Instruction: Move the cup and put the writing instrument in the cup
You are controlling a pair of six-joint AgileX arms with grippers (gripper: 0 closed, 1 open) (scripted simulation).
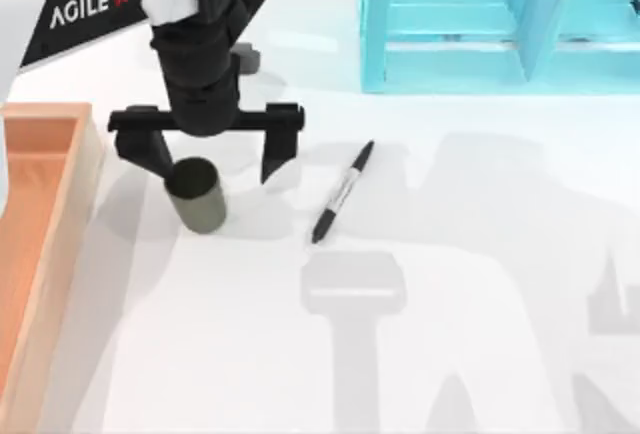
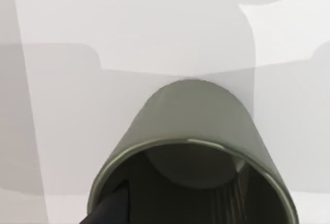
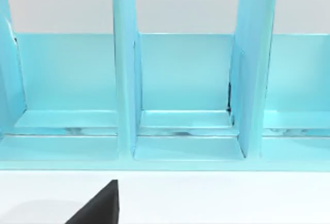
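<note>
While the cup (image 1: 197, 194) stands upright beneath the left gripper (image 1: 212, 159), whose spread jaws straddle its rim ungrasped, one finger dipping inside, the marker (image 1: 342, 192) lies on the table (image 1: 480, 284) just beyond the other finger.

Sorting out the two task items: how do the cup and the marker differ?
The cup is a squat olive-grey cylinder standing upright; the marker is slim, black with a pale middle, lying flat. The cup sits at the left end effector; the marker lies apart, untouched. Both rest on the white table.
</note>
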